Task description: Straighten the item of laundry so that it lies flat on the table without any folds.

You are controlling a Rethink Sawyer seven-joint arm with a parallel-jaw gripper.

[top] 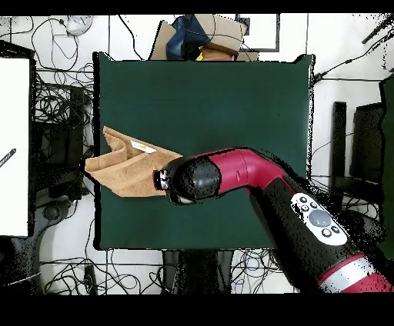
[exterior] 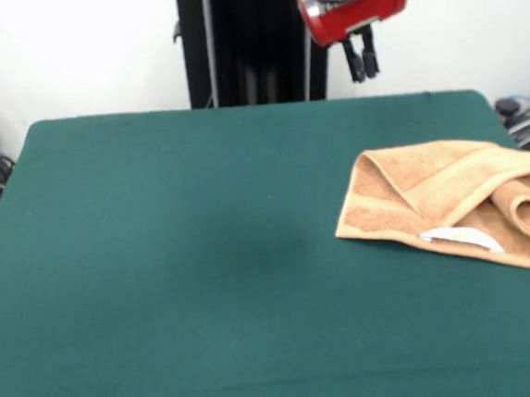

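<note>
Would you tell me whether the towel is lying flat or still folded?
Folded. The towel has a flap doubled over and a rolled fold at one side, and it overhangs the table edge.

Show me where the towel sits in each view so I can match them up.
Front view: the towel lies crumpled at the table's right edge, mid-depth.
Overhead view: the towel is at the table's left edge, partly overhanging it.
Shared landmark: its white label, facing the table's middle.
</note>
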